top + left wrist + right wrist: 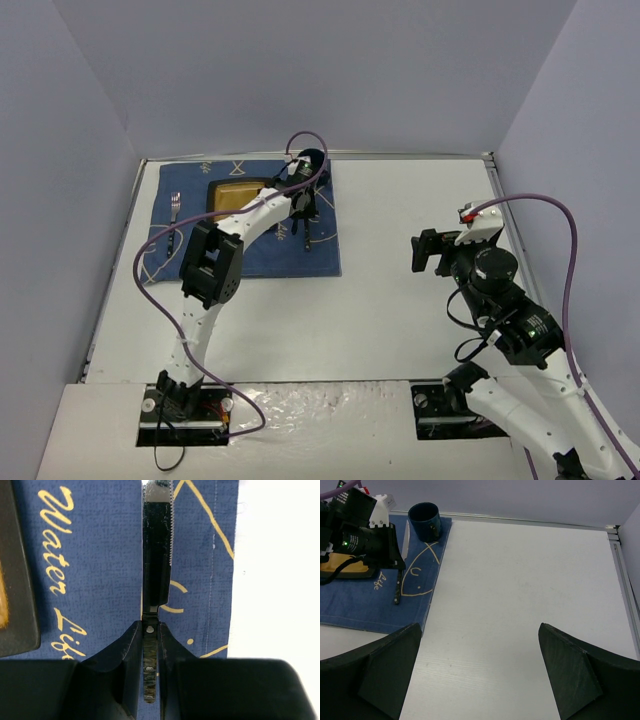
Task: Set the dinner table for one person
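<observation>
Clamps left gripper [151,630] tight on knife [157,550] handle, over blue cloth [100,555] at far left of dinner table [400,200]; loses blade tip beyond wrist view's top edge. Holds right gripper [479,630] wide apart, empty, above table's right side.

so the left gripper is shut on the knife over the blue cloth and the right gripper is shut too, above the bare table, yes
Not quite. The right gripper is open, jaws wide apart above the dinner table, as the right wrist view shows. The rest holds: the left gripper is shut on the knife over the blue cloth.
</observation>
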Tool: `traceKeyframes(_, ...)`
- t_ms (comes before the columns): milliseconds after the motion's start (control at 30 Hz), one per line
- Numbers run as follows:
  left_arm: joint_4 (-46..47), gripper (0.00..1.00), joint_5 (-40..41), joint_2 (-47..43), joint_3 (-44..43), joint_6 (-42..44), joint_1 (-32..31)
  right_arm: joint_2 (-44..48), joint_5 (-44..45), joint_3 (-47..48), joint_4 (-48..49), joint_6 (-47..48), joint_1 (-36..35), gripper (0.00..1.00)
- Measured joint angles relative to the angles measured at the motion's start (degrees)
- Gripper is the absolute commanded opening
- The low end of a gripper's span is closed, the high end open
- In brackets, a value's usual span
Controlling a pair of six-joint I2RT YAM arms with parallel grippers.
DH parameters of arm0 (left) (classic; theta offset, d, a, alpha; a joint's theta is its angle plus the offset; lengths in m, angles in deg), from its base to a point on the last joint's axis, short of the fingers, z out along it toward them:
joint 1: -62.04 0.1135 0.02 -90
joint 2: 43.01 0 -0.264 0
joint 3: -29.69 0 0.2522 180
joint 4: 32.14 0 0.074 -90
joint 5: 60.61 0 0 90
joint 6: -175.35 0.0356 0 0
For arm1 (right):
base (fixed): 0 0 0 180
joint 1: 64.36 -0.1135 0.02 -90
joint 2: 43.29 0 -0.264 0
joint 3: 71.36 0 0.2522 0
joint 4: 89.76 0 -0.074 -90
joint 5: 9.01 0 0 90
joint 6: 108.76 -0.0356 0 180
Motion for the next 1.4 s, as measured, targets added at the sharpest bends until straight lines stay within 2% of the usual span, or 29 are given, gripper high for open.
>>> traceKeyframes(200, -5.1, 0.00, -0.9, 2.6, -6.0, 2.7, 0.3, 0.0, 0.0, -0.1, 0.0, 0.3, 0.0, 1.00)
traceKeyframes(500, -9.1, 0.00, -2.3, 4.2, -7.3, 2.9, 0.6, 0.0, 0.0, -0.2, 0.0, 0.4, 0.0, 1.00)
traceKeyframes(1400, -6.7, 0.00, -4.3, 5.1, -4.7, 1.2, 2.5, 0.1, 0.0, -2.2, -0.2, 0.4, 0.0, 1.00)
